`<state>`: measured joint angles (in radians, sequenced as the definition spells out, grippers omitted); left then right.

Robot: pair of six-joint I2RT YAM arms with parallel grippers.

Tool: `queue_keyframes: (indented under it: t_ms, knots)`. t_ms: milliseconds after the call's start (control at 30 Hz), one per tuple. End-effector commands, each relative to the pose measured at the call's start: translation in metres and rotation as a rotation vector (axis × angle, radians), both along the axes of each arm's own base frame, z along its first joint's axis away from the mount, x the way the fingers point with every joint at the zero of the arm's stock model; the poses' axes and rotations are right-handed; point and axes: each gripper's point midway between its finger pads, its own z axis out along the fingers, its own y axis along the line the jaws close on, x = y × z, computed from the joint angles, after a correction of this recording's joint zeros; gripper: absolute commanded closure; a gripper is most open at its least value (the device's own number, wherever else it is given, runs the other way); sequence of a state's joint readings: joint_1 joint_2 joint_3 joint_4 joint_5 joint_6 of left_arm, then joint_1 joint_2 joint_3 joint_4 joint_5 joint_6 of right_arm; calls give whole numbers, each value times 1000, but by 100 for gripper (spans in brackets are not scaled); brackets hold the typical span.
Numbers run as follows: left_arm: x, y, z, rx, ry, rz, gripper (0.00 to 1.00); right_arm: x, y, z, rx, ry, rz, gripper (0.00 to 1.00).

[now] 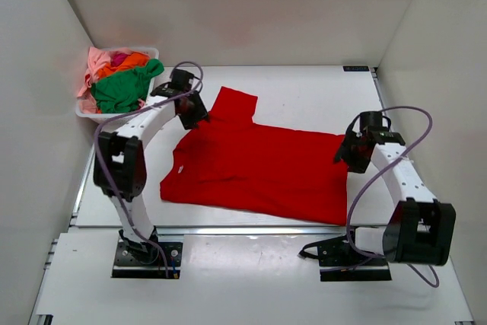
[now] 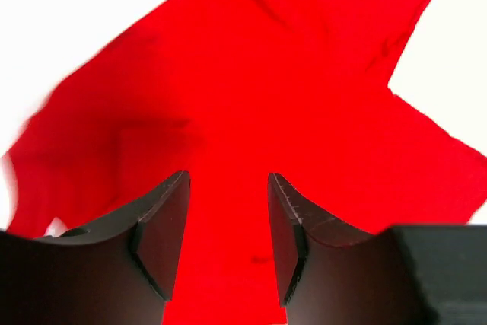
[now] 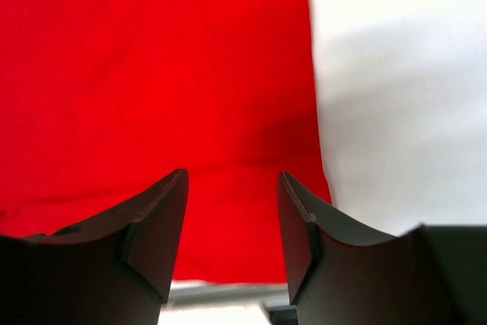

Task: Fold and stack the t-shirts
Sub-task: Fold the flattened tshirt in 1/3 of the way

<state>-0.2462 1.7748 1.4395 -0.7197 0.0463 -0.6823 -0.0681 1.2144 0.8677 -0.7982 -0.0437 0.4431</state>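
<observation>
A bright red t-shirt [image 1: 259, 167] lies spread flat on the white table, with one sleeve pointing to the back. It fills the left wrist view [image 2: 251, 97] and most of the right wrist view [image 3: 152, 74]. My left gripper [image 1: 192, 116] is open above the shirt's left shoulder by that sleeve, with nothing between the jaws [image 2: 228, 241]. My right gripper [image 1: 350, 151] is open above the shirt's right edge, empty [image 3: 232, 234]. Green [image 1: 122, 89], orange [image 1: 125, 62], pink [image 1: 93, 62] and magenta [image 1: 119, 57] t-shirts lie heaped in the basket.
A white plastic basket [image 1: 91, 110] stands at the back left corner. White walls close in the left, back and right. The table's near edge [image 1: 228, 227] is a metal rail just below the shirt's hem.
</observation>
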Motion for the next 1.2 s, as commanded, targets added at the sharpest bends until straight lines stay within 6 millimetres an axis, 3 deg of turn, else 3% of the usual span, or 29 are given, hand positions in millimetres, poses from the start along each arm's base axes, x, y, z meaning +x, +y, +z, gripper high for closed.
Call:
queue_keyframes:
  t_ms: [0,67,100,233,367,433,467,600,733,767,1000,1167]
  knots:
    - [13,-14,-12,38,-2,-50,44,42,5,6,-31,-89,82,53]
    - [8,-16,-35,47,43,-68,44,47,10,-5,-42,-48,115,53]
    - [9,-18,-38,40,44,-64,45,51,18,-6,-39,-50,138,53]
    - [11,-24,-71,47,99,-71,45,55,19,-31,-54,16,133,52]
    - [27,-28,-83,82,130,-49,45,71,15,-48,-58,69,148,50]
    - [29,-25,-89,76,163,-20,45,90,19,-45,-56,63,186,50]
    - [34,-21,-92,70,165,10,46,89,20,-55,-57,108,207,50]
    - [33,-10,-108,68,230,70,48,121,26,-63,-68,126,264,49]
    - [35,5,-112,131,248,96,49,149,36,-61,-37,112,287,48]
    - [36,10,-112,135,249,107,49,149,38,-70,-29,142,296,48]
    - [26,50,-126,135,299,198,50,186,69,-86,28,142,391,48]
    - [10,60,-126,120,291,205,51,226,81,-84,57,115,417,48]
